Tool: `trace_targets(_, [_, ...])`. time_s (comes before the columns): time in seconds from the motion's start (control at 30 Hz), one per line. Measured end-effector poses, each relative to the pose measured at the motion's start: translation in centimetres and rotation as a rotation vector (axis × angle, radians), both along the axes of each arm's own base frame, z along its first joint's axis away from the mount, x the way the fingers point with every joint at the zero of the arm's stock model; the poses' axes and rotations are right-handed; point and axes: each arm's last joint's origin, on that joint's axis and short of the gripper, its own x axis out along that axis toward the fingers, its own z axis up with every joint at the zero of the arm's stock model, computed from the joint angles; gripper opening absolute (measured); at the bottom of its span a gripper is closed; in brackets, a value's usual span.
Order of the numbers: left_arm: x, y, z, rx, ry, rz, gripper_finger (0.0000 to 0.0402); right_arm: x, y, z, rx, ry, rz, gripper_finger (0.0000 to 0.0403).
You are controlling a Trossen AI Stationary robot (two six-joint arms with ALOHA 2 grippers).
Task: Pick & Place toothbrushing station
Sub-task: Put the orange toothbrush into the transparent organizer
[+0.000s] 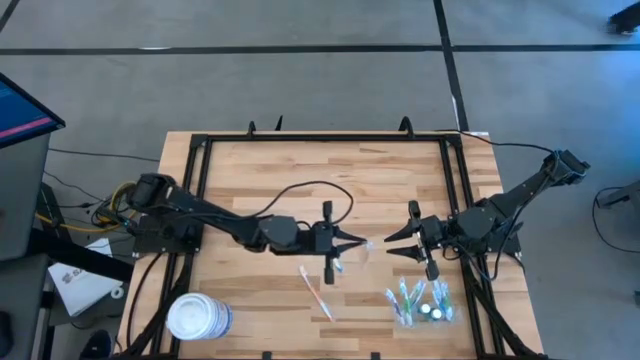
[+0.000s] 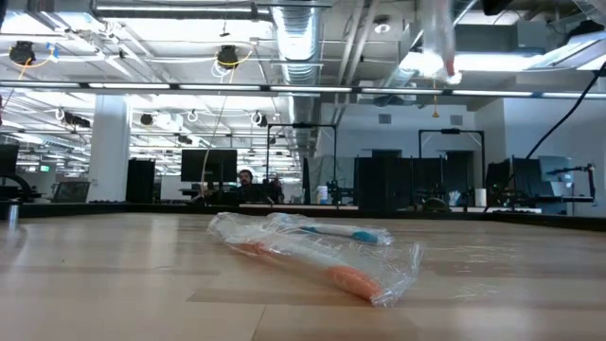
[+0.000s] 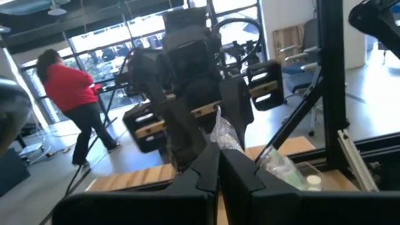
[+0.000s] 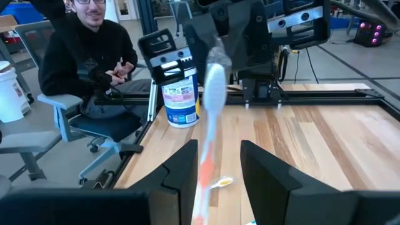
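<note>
We log: left gripper (image 1: 358, 243) mid-frame, clamped on clear packet (image 1: 366, 246); right gripper (image 1: 392, 240) opposite, fingers apart, empty.

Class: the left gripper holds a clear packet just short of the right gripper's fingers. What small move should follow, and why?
Probably bring the packet between the right gripper's fingers first, then close that gripper. Its fingers stand open just short of the clear packet, which hangs from the shut left gripper, so a handover isn't ready yet.

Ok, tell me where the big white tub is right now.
In the high view the white tub sits at the table's lower-left corner, on the left arm's side, with the wrapped toothbrush its nearest neighbour.
</note>
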Motion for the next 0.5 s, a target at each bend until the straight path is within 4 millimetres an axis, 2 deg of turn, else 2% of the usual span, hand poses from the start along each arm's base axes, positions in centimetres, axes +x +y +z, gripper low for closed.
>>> trace_targets(0.3, [2.8,0.4,-0.6,0.007,-0.001,-0.015,0.0000,0.0,0.0,0.0,0.000,0.000,0.012,0.0112])
trace_targets(0.5, [3.0,0.7,-0.4,0.020,-0.007,-0.007,0.0000,0.0,0.1,0.0,0.001,0.003,0.023,0.0112])
